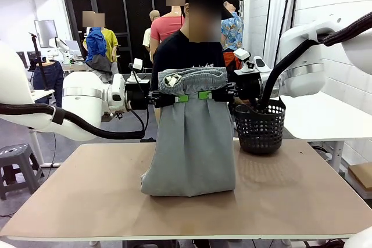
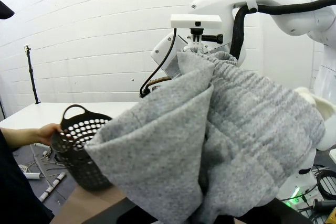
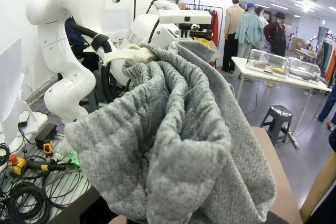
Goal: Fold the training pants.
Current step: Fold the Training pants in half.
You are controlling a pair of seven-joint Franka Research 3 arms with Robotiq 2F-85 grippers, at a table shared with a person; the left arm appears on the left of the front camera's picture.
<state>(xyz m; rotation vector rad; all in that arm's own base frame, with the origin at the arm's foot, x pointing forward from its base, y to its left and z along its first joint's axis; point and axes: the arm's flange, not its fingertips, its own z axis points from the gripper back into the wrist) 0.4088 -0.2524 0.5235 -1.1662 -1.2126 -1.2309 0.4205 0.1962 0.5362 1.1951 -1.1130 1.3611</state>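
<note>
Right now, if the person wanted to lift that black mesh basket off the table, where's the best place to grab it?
By the loop handles at the black mesh basket rim, coming from above: it stands upright and open-topped beside the hanging training pants, with its rim clear.

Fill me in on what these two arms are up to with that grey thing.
Both arms hold the training pants up by the waistband end: the left gripper and right gripper are each shut on the fabric, side by side. The pants hang down with their lower end resting on the table. A person's hand grips the black mesh basket at the table's far right.
</note>
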